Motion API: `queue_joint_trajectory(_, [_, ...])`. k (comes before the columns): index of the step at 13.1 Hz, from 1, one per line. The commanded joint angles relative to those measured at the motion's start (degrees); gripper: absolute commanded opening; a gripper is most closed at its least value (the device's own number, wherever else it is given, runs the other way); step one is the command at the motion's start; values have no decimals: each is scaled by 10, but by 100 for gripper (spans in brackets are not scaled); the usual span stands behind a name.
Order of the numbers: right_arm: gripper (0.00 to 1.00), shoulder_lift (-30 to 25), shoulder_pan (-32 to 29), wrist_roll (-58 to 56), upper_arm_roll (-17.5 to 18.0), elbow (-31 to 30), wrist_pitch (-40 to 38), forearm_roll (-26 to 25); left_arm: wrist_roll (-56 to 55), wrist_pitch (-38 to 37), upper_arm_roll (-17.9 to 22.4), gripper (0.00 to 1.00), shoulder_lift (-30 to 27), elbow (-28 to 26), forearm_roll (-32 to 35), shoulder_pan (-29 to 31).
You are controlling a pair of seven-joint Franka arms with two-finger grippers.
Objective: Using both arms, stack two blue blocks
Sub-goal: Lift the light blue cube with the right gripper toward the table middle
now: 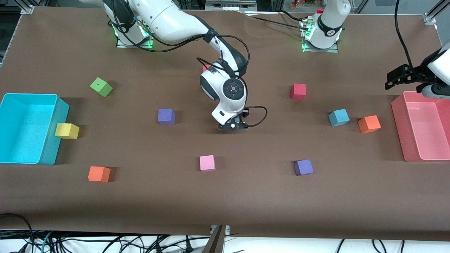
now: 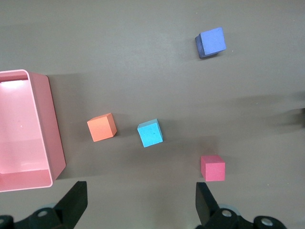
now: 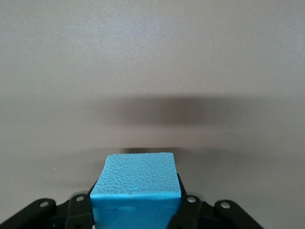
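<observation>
Brown paper covers the counter [image 1: 225, 203], and no readable writing or brand shows on anything. A large cyan bin [image 1: 21, 126] sits at the right arm's end of the counter with nothing in it; a yellow cube [image 1: 66, 131] rests against its outer wall. A pink bin [image 1: 422, 126] at the left arm's end is likewise bare inside.

The right end effector [image 1: 232, 125] is low over the middle of the counter, its fingers [image 3: 78, 207] clamped on one blue block [image 3: 136, 191], which fills the lower part of the right wrist view. The second blue block [image 1: 339, 117] lies on the counter toward the left arm's end, just beside an orange cube [image 1: 369, 124] and nearer the front camera than a red cube [image 1: 298, 91].

The left end effector [image 1: 399, 78] hangs above the counter by the pink bin, its fingers [image 2: 74, 202] spread wide apart and holding nothing.

Two purple cubes [image 1: 166, 116] [image 1: 303, 167], a pink cube [image 1: 207, 163], a green cube [image 1: 101, 86] and another orange cube [image 1: 98, 174] lie scattered well apart.
</observation>
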Motion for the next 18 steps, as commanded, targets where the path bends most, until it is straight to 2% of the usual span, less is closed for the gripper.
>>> queue_joint_trajectory(1, [9,17,3,43,-4,23,-2,8,10,-12,-1,100,4,12,10,1])
queue_joint_trajectory(2, [33,17,3,45,-4,23,-2,8,11,-14,-1,100,4,12,9,1])
queue_joint_trajectory(3, [46,17,3,44,-4,23,-2,8,10,-15,-1,100,4,11,9,1])
queue_joint_trajectory(7, [73,20,2,42,-4,22,9,8,11,-16,-1,100,10,12,9,1])
queue_joint_trajectory(10, [84,22,1,35,-4,22,12,8,11,-16,-4,100,11,11,9,0])
queue_joint_trajectory(12, [97,22,-1,18,-4,22,14,8,11,-14,-4,100,18,14,8,-1])
queue_joint_trajectory(16, [98,17,-9,7,-2,24,14,23,11,0,-5,100,26,7,3,-1])
queue_joint_trajectory(18, [99,11,-20,-11,0,25,13,31,12,49,-4,100,26,-25,2,2])
